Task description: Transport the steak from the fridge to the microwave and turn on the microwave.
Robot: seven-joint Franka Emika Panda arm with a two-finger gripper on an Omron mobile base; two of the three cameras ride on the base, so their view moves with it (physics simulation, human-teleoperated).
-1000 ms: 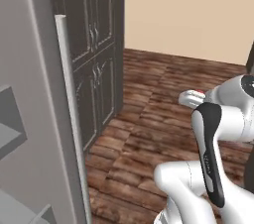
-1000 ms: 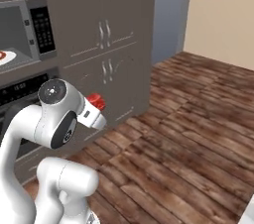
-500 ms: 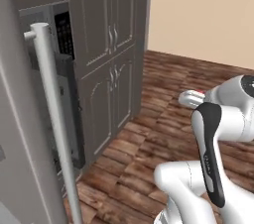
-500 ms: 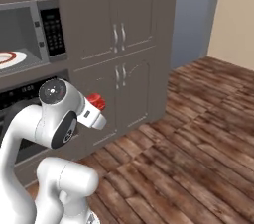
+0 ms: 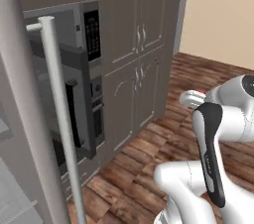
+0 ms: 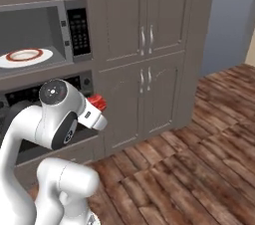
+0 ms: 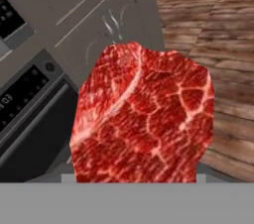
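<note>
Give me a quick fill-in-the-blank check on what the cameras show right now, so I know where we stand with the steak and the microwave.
1. The steak sits right in front of the hand camera, and its colour is dark ____.
2. The microwave door stands ____.
3. Inside the microwave lies a white plate with a ____ rim.
4. The keypad is on the ____ side of the microwave's front.

Missing words: red; open; red; right
</note>
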